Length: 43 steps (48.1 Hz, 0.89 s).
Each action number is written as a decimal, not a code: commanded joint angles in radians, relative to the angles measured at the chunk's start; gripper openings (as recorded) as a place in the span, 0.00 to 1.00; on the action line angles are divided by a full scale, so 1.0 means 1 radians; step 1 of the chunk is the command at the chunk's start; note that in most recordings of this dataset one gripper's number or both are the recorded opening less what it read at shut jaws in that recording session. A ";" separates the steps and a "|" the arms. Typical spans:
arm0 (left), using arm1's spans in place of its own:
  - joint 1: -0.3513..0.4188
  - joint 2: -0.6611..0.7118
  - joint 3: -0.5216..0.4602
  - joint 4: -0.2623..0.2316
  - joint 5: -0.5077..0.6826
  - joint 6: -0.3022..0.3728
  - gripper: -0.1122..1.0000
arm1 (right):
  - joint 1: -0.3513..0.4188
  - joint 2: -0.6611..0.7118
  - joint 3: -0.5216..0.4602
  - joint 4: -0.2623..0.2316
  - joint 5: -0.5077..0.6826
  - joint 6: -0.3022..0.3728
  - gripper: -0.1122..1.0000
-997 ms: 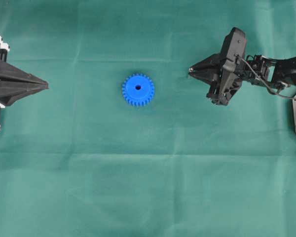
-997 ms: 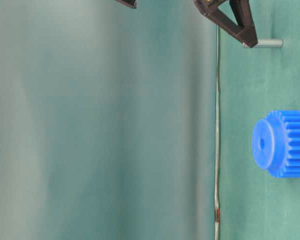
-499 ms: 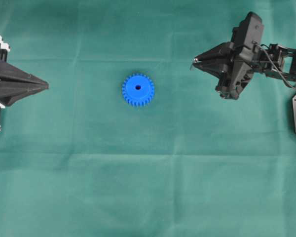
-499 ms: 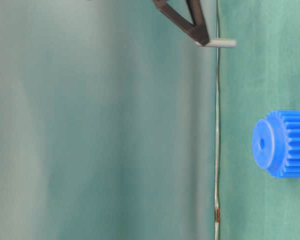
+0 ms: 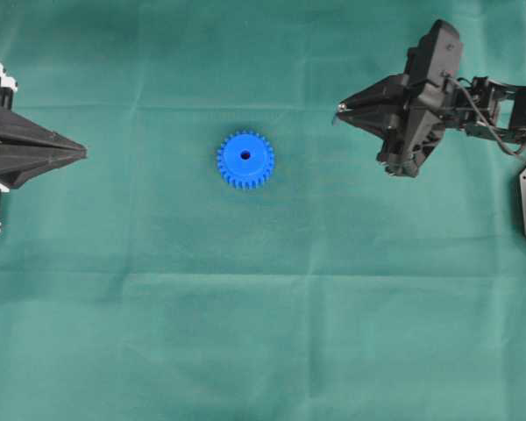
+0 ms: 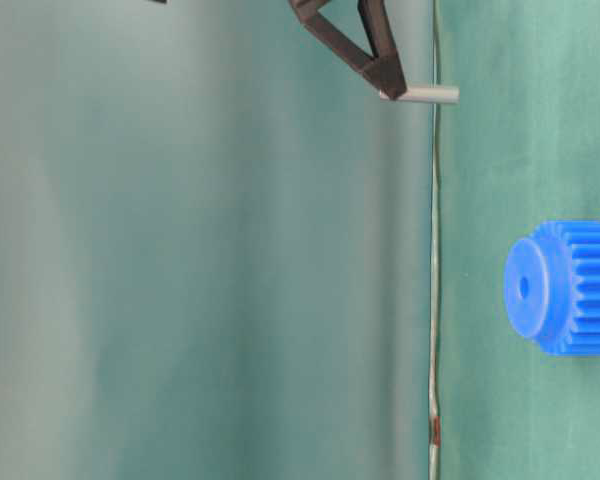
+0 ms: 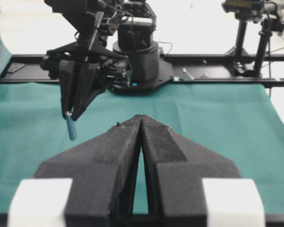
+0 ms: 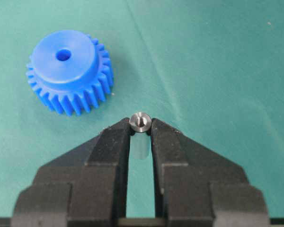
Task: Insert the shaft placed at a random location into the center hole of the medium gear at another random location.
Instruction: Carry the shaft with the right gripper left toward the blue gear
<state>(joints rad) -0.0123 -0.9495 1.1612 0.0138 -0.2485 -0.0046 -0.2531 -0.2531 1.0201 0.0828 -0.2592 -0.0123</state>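
Pinching only the top of the shaft [image 8: 141,121], the right gripper [image 8: 141,128] hangs well apart from the medium gear [image 5: 245,160] on the counter [image 5: 263,307]; the pin could tilt and miss the center hole [image 8: 63,55]. Left gripper [image 7: 141,124] fingers closed, empty.

My green-clothed surface [image 5: 245,333] carries only the medium gear [image 5: 245,160], lying flat, well apart from my fingers.

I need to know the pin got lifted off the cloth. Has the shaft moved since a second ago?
Yes. In the table-level view the shaft, shut in the right tool, has gone left, away from the green cloth, while the gear stays put.
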 commanded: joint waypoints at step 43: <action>0.003 0.008 -0.021 0.002 -0.005 -0.003 0.10 | 0.109 0.290 -0.402 -0.003 0.044 0.014 0.22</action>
<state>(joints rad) -0.0123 -0.9480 1.1597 0.0138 -0.2485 -0.0061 -0.1457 0.0506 0.6504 0.0798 -0.2148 -0.0123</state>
